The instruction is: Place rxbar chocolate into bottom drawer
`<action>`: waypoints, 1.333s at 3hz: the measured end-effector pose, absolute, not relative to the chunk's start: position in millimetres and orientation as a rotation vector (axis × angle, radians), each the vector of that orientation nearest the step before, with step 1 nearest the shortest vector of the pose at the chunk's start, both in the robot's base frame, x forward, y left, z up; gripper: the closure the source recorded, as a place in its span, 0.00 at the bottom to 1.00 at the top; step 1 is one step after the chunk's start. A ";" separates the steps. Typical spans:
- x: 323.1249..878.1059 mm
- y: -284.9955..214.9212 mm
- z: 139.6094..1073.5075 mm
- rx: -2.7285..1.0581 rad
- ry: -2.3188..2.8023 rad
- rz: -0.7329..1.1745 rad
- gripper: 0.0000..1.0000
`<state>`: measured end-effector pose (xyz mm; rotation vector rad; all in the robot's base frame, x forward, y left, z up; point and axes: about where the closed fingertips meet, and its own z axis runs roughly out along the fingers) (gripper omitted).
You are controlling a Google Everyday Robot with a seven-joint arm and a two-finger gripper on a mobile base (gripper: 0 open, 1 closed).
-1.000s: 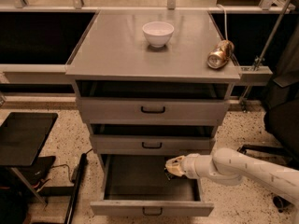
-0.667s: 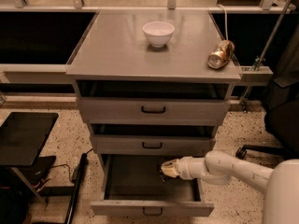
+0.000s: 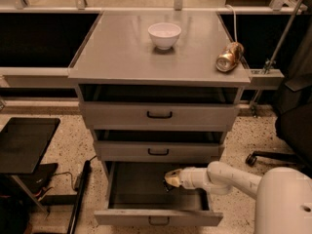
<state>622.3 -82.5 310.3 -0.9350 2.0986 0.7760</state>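
Note:
The bottom drawer (image 3: 158,217) of the grey cabinet is pulled open, and its dark inside shows from above. My gripper (image 3: 171,179) is at the end of the white arm (image 3: 222,178), which reaches in from the right. It hangs low over the right middle of the drawer's inside. I can make out the dark rxbar chocolate held at the gripper tip.
A white bowl (image 3: 164,34) and a gold-brown can (image 3: 229,56) on its side sit on the cabinet top. The top drawer (image 3: 160,114) and middle drawer (image 3: 158,151) are slightly open. A black chair (image 3: 292,126) stands at right. A black platform (image 3: 24,143) and cables are at left.
My gripper has moved left, further over the inside of the open bottom drawer. More of my white body shows at the lower right.

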 end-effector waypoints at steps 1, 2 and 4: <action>615.3 -82.9 306.6 -0.950 2.093 0.740 1.00; 610.3 -76.5 272.2 -0.941 2.104 0.768 1.00; 648.7 -47.1 204.5 -0.830 2.147 0.848 1.00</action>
